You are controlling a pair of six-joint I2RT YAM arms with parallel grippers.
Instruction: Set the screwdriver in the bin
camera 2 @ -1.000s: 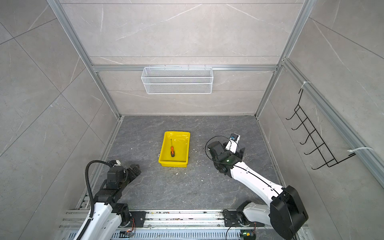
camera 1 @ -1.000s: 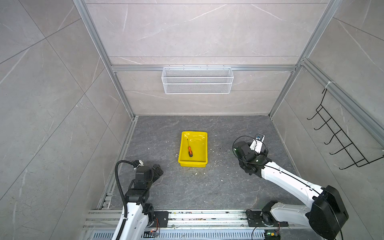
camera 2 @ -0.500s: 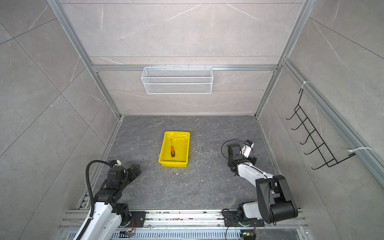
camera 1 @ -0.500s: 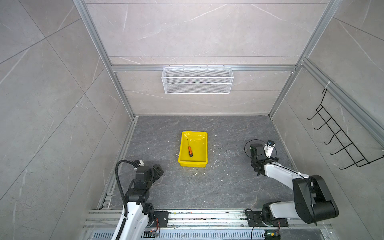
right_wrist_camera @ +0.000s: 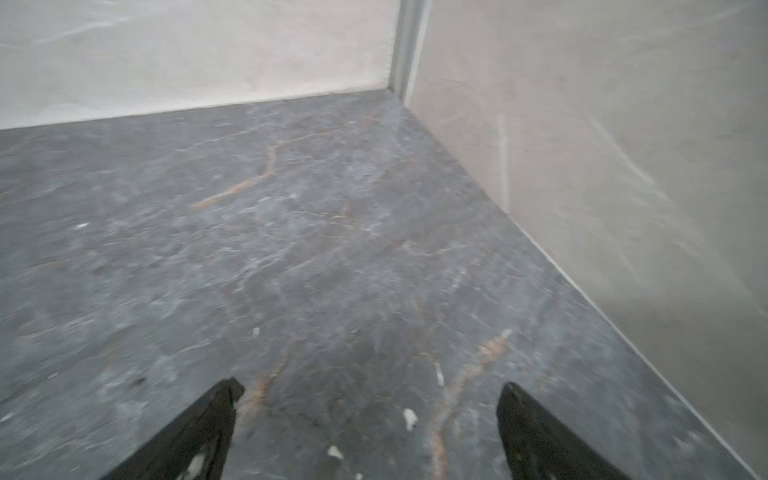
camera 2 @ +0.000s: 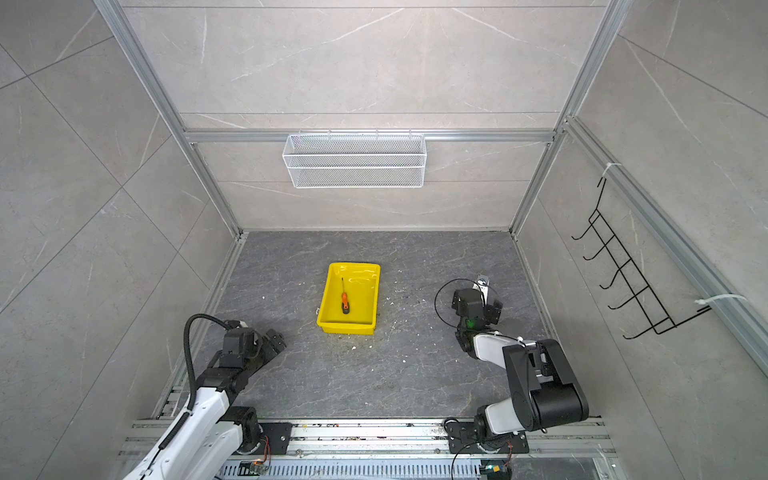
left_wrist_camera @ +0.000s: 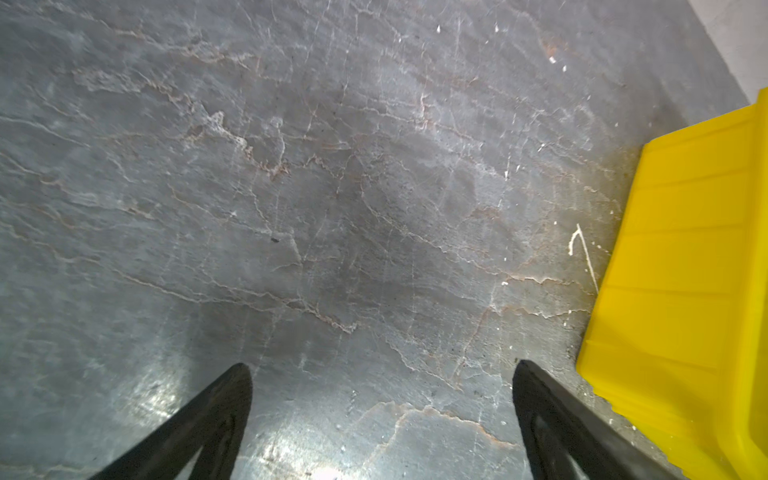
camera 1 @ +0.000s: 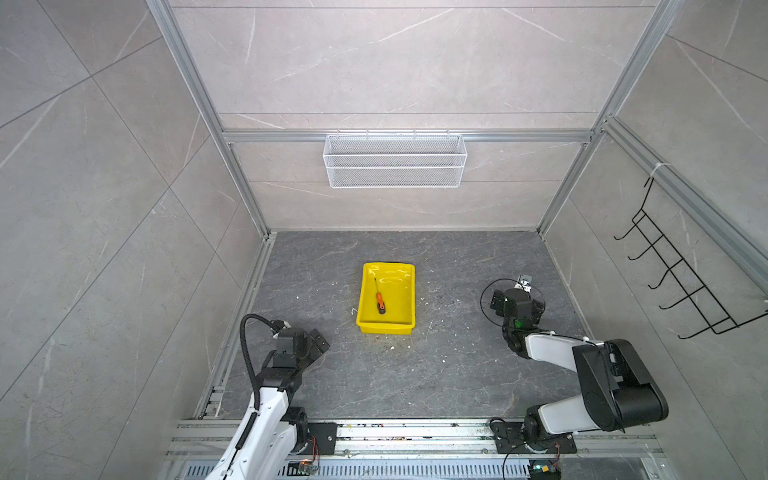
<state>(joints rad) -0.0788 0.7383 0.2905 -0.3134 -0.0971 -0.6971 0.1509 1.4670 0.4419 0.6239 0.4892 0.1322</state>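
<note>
Pulled back now, my right claw [right_wrist_camera: 372, 388] sits well to the right of the bin [camera 1: 385, 328], jaws spread wide. Left claw [left_wrist_camera: 382, 365] gapes too (near the bin's left side). Screwdriver [camera 1: 380, 300] lies inside the bin.

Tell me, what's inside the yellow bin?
Only a screwdriver, lying flat in the bin, with its orange handle nearest the robot. Nothing else shows inside. The part of the table under the bin is covered, so it cannot be seen.
</note>
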